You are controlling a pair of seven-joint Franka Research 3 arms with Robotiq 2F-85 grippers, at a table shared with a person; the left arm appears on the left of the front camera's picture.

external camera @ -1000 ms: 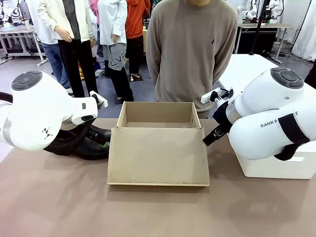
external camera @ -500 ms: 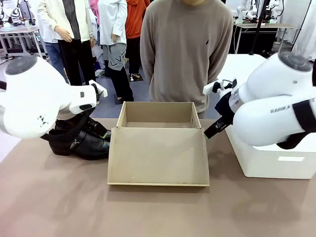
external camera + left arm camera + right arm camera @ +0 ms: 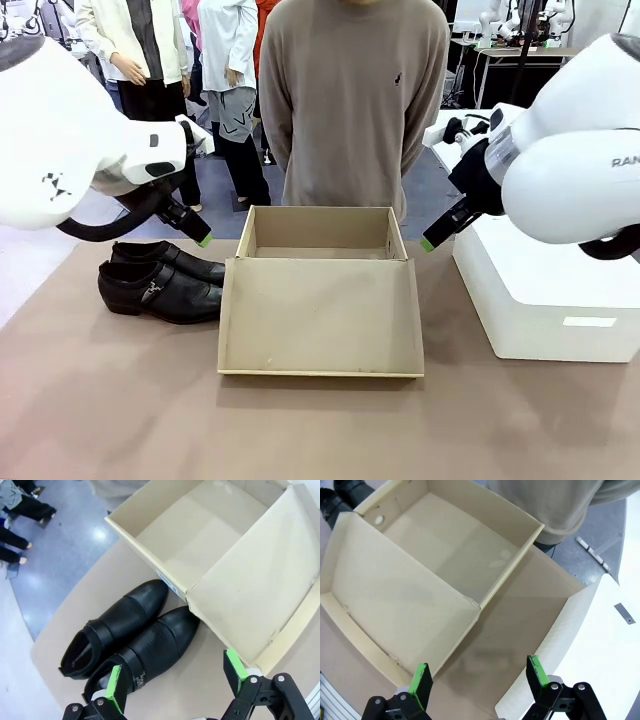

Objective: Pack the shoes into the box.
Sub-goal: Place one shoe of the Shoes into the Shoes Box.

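Two glossy black shoes (image 3: 160,280) lie side by side on the table, left of the box, toes pointing at it. In the left wrist view the shoes (image 3: 135,635) sit just below my open left gripper (image 3: 175,677), the nearer one showing a small metal buckle. The tan cardboard box (image 3: 318,232) stands mid-table with its flap lid (image 3: 320,315) folded out flat toward me. My left gripper (image 3: 200,237) hovers above the shoes. My right gripper (image 3: 432,238) hangs open and holds nothing by the box's right corner; below it is bare table.
A large white rounded box (image 3: 545,300) stands on the table at the right, close to the shoebox. A person in a beige sweater (image 3: 350,90) stands at the far side right behind the box. Bare table lies in front of the lid.
Both arms have risen and drawn back from the table. The left arm, which hid most of the shoes, now leaves them in full view. Both grippers stayed open.
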